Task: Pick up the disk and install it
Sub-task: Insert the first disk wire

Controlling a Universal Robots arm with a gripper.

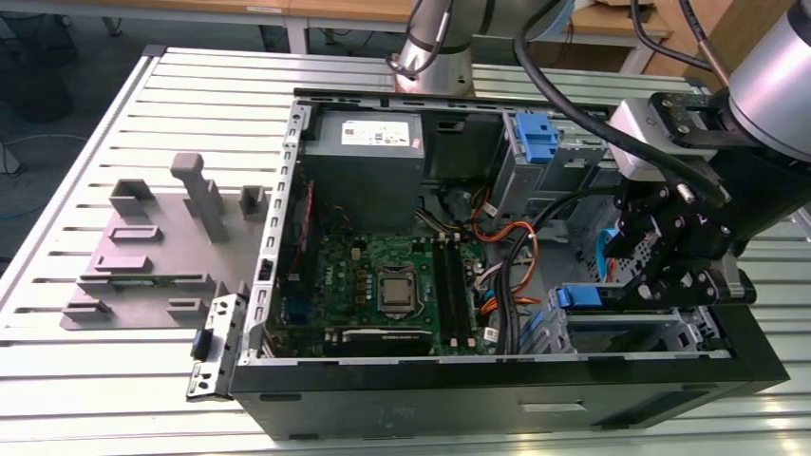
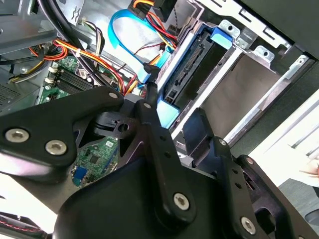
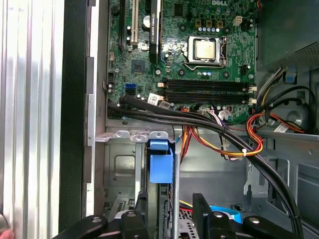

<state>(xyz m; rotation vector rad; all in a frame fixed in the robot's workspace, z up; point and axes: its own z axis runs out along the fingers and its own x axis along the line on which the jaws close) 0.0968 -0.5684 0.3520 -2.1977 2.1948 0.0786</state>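
A robot arm's pincer [image 3: 169,204] hangs low inside an opened computer case [image 1: 507,404], right over the near end of the disk [image 2: 192,69]. The disk stands on edge in the metal drive bay [image 3: 122,169] at the case's front corner, on the exterior view's right. Whether the pincer is clamped on the disk or merely poised around it cannot be told. The disk's blue bracket [image 3: 161,162] looks lined up with the bay's walls, seemingly so the drive can slide home and the bracket's tab can latch. Black and coloured cables [image 3: 209,124] arch just beside the bay, out of the slot's way, with the motherboard [image 1: 380,275] beyond them. Well apart, on the exterior view's left, a grey plastic stand [image 1: 152,256] rests on the slatted metal table [image 1: 76,389]
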